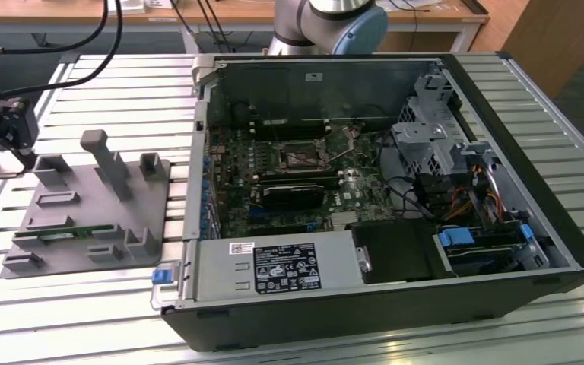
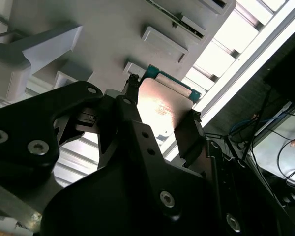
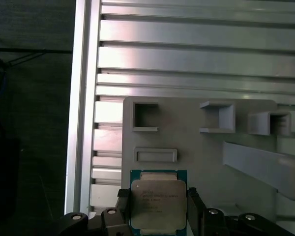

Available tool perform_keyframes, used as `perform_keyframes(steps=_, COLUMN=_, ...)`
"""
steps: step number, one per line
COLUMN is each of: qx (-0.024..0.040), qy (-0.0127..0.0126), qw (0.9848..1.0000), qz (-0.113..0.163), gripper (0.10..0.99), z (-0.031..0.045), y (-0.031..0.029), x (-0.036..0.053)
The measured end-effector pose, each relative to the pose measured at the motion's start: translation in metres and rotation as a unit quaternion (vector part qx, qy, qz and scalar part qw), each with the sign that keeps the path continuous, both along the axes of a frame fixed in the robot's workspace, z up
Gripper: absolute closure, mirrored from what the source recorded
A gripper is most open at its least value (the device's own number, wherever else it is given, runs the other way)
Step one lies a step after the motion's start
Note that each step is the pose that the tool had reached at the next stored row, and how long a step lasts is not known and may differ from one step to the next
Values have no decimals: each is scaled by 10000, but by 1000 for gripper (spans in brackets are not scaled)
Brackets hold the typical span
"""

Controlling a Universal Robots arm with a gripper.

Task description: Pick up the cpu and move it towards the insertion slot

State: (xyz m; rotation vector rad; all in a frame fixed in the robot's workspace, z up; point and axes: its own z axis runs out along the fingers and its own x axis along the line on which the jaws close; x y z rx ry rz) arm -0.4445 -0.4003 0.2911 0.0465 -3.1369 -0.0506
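Between the hand's [image 3: 157, 196] fingers [image 3: 193, 205], the cpu [image 3: 158, 209]

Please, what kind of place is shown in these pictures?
Probably a robotics lab bench for computer assembly: an open computer case lies on a slatted metal table, a grey fixture plate sits beside it, and the claw holds the cpu.

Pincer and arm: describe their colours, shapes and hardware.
The pincer is matte black, built of angular plates dotted with silver screws, ending in two slim dark fingers. In the exterior view the arm is silver-grey with a pale blue joint cap; black cables hang beside it.
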Motion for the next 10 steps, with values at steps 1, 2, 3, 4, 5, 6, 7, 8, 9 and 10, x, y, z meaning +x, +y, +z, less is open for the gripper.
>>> perform_keyframes(steps=1, qx=0, qy=0, qw=10000, qz=0, gripper=545, z=11, y=0, x=0)
perform_keyframes(steps=2, qx=0, qy=0, qw=10000, qz=0, gripper=545, z=21, y=1, x=0)
perform_keyframes(steps=3, qx=0, qy=0, qw=10000, qz=0, gripper=545, z=32, y=1, x=0)
perform_keyframes(steps=4, qx=0, qy=0, qw=10000, qz=0, gripper=545, z=44, y=2, x=0)
perform_keyframes(steps=5, qx=0, qy=0, qw=10000, qz=-1, gripper=545, z=57, y=3, x=0)
perform_keyframes(steps=6, qx=0, qy=0, qw=10000, qz=0, gripper=545, z=71, y=5, x=0)
perform_keyframes(steps=7, qx=0, qy=-1, qw=10000, qz=0, gripper=545, z=85, y=5, x=0)
perform_keyframes(steps=8, qx=0, qy=0, qw=10000, qz=0, gripper=545, z=101, y=6, x=0)
perform_keyframes(steps=9, qx=0, qy=0, qw=10000, qz=0, gripper=545, z=117, y=7, x=0)
perform_keyframes(steps=10, qx=0, qy=0, qw=10000, qz=0, gripper=545, z=134, y=9, x=0)
